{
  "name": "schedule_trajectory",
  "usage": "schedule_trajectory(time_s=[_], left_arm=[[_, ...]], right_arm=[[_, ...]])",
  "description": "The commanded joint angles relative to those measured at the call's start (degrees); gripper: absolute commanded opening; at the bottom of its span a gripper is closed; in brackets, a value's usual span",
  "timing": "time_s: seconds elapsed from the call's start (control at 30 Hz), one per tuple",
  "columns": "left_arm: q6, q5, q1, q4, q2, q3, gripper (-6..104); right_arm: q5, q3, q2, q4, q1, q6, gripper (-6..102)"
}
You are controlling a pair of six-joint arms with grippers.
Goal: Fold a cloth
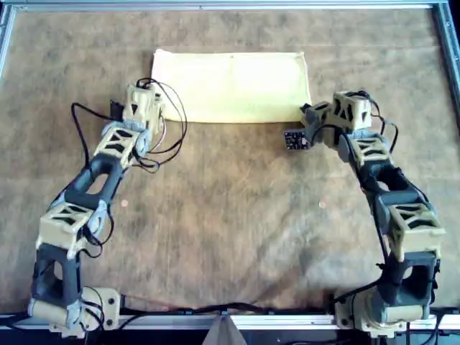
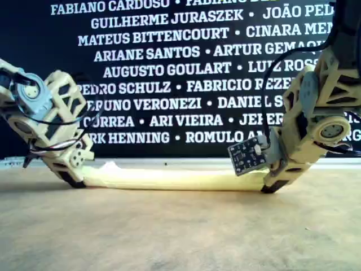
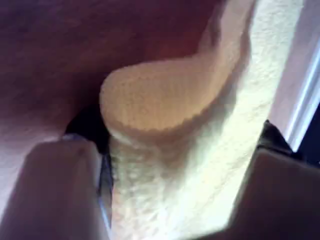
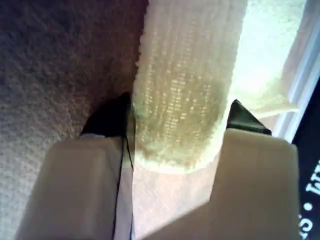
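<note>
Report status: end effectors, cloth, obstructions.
Left end effector shut on cloth, right end effector likewise. Cloth folded in half, flat on table. Nothing in the way.

Overhead view is evenly lit, slightly soft, with faint shadows beneath the arms; both wrist views are blurred and dim, the cloth (image 3: 200, 165) glaring bright; exterior foreground is defocused.

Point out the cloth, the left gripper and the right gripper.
cloth (image 1: 231, 85), overhead view, middle of its top layer.
left gripper (image 1: 146, 100), overhead view, fingertips at the cloth's corner.
right gripper (image 1: 310, 113), overhead view, fingertips at the opposite corner.
</note>
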Motion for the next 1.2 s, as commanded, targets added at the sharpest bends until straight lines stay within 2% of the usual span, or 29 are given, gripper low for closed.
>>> schedule_trajectory(time_s=[0.0, 0.1, 0.17, 0.3, 0.43, 0.5, 0.6, 0.77, 0.83, 0.97, 1.03, 1.17], left_arm=[[0.35, -0.18, -0.70, -1.32, -1.76, -4.48, 98], [0.35, -0.18, -0.70, -1.32, -2.02, -4.39, 98], [0.35, -0.26, -0.79, -1.14, -1.49, -3.87, 98], [0.35, -0.35, -0.70, -0.44, -1.05, -3.87, 97], [0.35, -0.35, -0.62, -0.35, -0.97, -3.25, 87], [0.26, -0.35, -0.97, -0.35, -0.88, -2.11, 77], [0.26, 0.62, -1.32, -0.35, -0.62, -1.14, 57], [-0.35, 0.70, -0.97, -0.53, 1.32, -2.11, 7], [-0.53, 0.70, -0.79, -0.53, 1.41, -2.11, -6], [0.09, -0.18, -0.79, -0.44, 2.29, -1.23, 5], [-0.35, -0.18, -0.70, -0.44, 3.16, -1.14, 6], [0.18, -0.26, -1.23, -0.26, 8.09, -0.35, 6]], right_arm=[[0.26, -7.03, 0.79, 0.26, 1.05, 0.00, 75], [0.26, -6.94, 0.79, 0.26, 1.05, 0.09, 73], [0.26, -6.94, 0.79, 0.26, 1.05, -0.09, 68], [0.26, -6.94, 0.79, -0.35, 0.97, 0.00, 46], [0.26, -7.03, 0.79, -0.88, 0.97, 0.09, 23], [0.18, -7.12, 0.79, -0.97, 0.97, 0.09, 15], [-0.62, -8.26, 0.79, -0.97, 0.97, 0.18, 6], [-0.62, -10.20, 0.62, -0.88, 1.05, 0.18, 1], [-0.62, -10.20, 0.62, -0.88, 0.97, 0.18, 1], [-0.62, -9.93, 0.62, -0.88, 0.79, 0.18, 1], [-0.62, -8.96, 1.41, -0.79, 0.79, 0.18, 1], [-0.62, -8.88, 2.20, 0.18, 0.00, 0.18, 1]])
